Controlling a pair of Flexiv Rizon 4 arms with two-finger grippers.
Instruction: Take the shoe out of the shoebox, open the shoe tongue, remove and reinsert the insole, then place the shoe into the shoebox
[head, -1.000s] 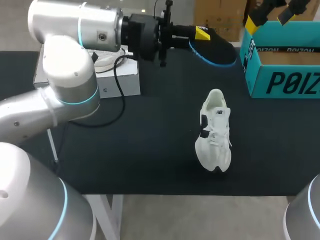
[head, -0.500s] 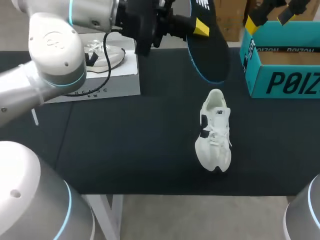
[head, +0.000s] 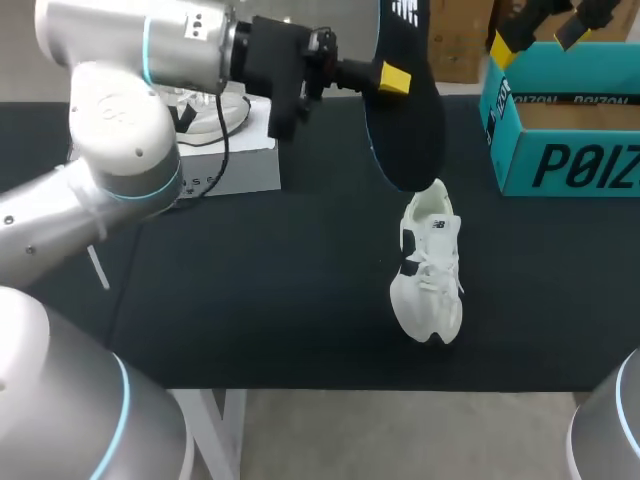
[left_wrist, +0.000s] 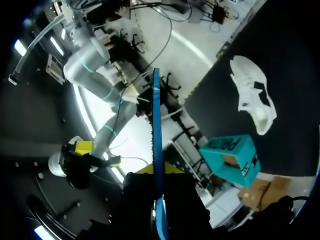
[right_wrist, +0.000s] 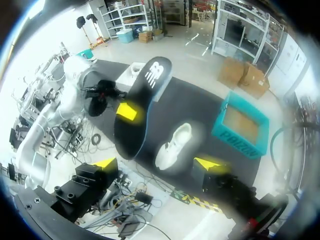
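Pinching the insole (head: 408, 120) by one long edge, the left gripper (head: 396, 80) is holding it upright above the tabletop (head: 280, 300), with a yellow fingertip pressing on each face. In the left wrist view the insole is showing edge-on as a thin blue line running out from between the fingers. The shoe (head: 430, 262) is lying out of the shoebox (head: 560, 150), right of the tabletop's middle, sole down, its heel pointing toward the far edge and its toe toward the near edge. The shoebox is sitting open at the far right corner, well apart from the shoe. The right gripper (right_wrist: 157, 164) is hanging above that corner with its fingers spread wide and nothing between them.

The coming move is turning on how the insole is lining up with the shoe. The insole's long axis is standing nearly vertical, while the shoe's is running flat from far edge to near edge, so the two are roughly at right angles. The insole's lower end is hanging raised near the heel, a little to its far left side, not touching it. That lower end is probably the broader toe end, though the angle is making this hard to confirm. Reinserting is likely calling for that end to be tipped toward the near edge and slid forward inside the shoe. The left arm is the nearer one and is carrying the insole. The right arm is sitting farther off, free to steady the shoe.
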